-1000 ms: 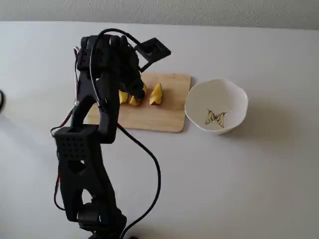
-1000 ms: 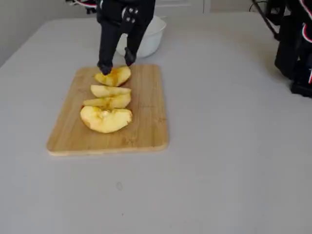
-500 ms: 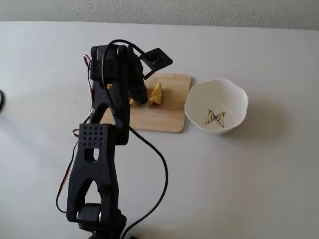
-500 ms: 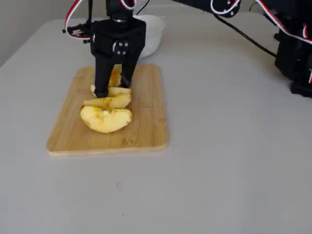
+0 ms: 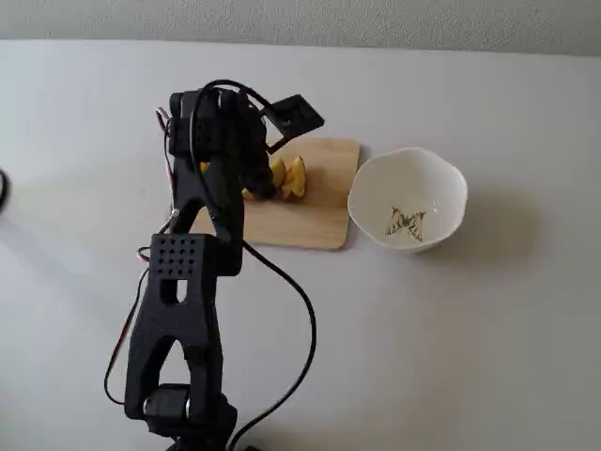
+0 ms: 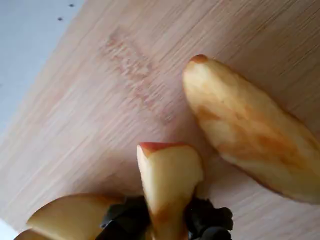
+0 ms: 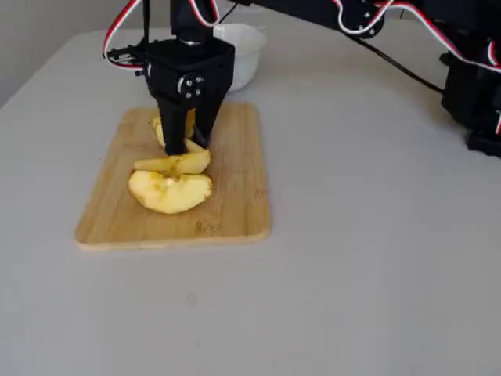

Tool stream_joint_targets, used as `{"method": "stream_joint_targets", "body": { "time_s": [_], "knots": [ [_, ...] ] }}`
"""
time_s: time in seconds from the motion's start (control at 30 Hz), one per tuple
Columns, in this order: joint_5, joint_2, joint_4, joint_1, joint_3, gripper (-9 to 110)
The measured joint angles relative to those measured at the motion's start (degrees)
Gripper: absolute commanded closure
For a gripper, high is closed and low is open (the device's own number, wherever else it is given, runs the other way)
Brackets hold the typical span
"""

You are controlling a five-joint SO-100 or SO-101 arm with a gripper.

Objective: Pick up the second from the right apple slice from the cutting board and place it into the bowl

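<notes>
My gripper [image 7: 186, 146] is down on the cutting board [image 7: 235, 196], shut on an apple slice [image 7: 189, 125] that stands on end between the fingers. The wrist view shows that slice [image 6: 170, 175] pinched at the gripper [image 6: 167, 220], with its red-skinned tip pointing away. Another wedge [image 6: 250, 130] lies to its right and one [image 6: 70, 215] to its lower left. In a fixed view, two more wedges [image 7: 176, 163] [image 7: 170, 192] lie nearer the camera. From above, the gripper [image 5: 266, 183] covers part of the slices [image 5: 293, 176] on the board [image 5: 300, 221]. The white bowl [image 5: 432, 178] stands right of the board.
The arm's base and links [image 5: 178, 319] rise from the bottom of the overhead-like fixed view, with a cable looping to their right. Dark equipment [image 7: 473, 86] stands at the table's right edge. The bowl [image 7: 246, 59] sits just behind the board.
The gripper came straight down to the wedge beside the farthest one and closed on it. That wedge now stands upright between the fingers.
</notes>
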Motion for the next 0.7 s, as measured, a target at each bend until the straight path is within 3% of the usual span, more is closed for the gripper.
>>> {"method": "stream_joint_targets", "body": {
  "time_s": [0.33, 0.7],
  "knots": [
    [7.65, 20.65, 0.97, 2.81, 0.0, 101],
    [7.73, 22.94, 1.23, 24.35, -0.09, 101]
  ]
}}
